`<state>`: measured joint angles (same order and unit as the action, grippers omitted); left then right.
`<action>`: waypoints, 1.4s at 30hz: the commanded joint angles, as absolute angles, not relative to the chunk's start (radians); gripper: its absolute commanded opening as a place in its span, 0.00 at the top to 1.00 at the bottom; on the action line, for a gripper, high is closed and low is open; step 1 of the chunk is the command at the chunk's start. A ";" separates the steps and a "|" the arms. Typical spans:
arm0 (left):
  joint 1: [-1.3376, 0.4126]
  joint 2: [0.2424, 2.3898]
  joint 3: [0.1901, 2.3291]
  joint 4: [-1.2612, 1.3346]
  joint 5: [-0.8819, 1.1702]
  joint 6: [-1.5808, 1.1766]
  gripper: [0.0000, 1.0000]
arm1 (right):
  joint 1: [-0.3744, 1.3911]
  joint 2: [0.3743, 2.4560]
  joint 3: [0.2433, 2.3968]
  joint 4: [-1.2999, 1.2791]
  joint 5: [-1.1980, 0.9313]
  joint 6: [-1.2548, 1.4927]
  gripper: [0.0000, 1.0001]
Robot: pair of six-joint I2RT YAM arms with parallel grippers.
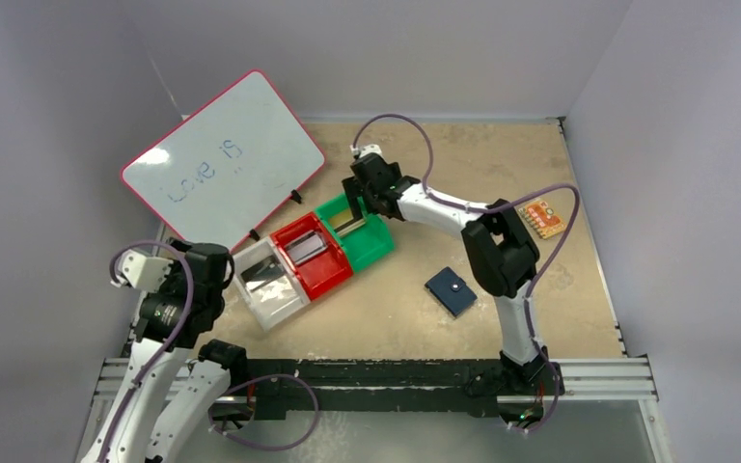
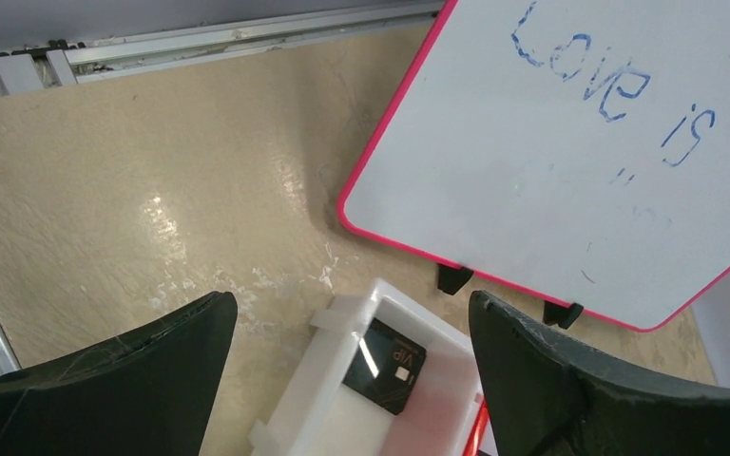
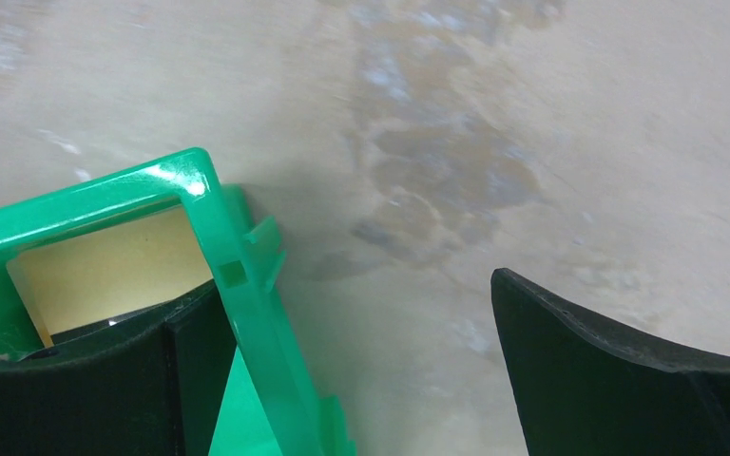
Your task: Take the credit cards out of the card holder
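Observation:
The navy card holder (image 1: 452,290) lies shut on the table right of centre, its round snap up, and neither gripper touches it. A black VIP card (image 2: 385,366) lies in the white bin (image 2: 342,318), under my open, empty left gripper (image 2: 350,300). A silver-grey card (image 1: 304,248) lies in the red bin (image 1: 323,275). My right gripper (image 3: 356,285) stands open and empty over the far corner of the green bin (image 3: 247,275), one finger inside the wall, the other outside. A pale yellow card (image 3: 114,271) lies in that bin.
A pink-framed whiteboard (image 1: 224,159) stands propped behind the bins, its black feet (image 2: 454,278) close to the white bin. An orange patterned piece (image 1: 543,217) lies at the far right. The rail (image 1: 376,376) runs along the near edge.

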<state>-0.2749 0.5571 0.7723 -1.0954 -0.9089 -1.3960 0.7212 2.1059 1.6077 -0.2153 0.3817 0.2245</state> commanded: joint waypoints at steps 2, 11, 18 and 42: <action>-0.266 0.574 0.741 -0.974 -0.845 -1.352 0.09 | 0.631 1.982 1.496 -0.166 0.436 0.245 0.00; -0.268 0.663 0.698 -0.781 -0.614 -1.205 0.10 | 0.511 1.853 1.322 -0.124 0.442 0.237 0.00; -0.267 0.748 0.671 -0.594 -0.346 -1.020 0.05 | 0.423 1.767 1.220 -0.116 0.425 0.244 0.00; -0.370 1.222 0.705 -0.099 0.132 -0.934 0.07 | 0.202 1.489 1.025 -0.136 0.098 0.315 0.00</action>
<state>-0.3408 1.1870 0.6353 -0.1905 0.1123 -0.9565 0.2394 1.5444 1.0351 -0.1364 0.2150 0.2993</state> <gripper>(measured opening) 0.934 0.998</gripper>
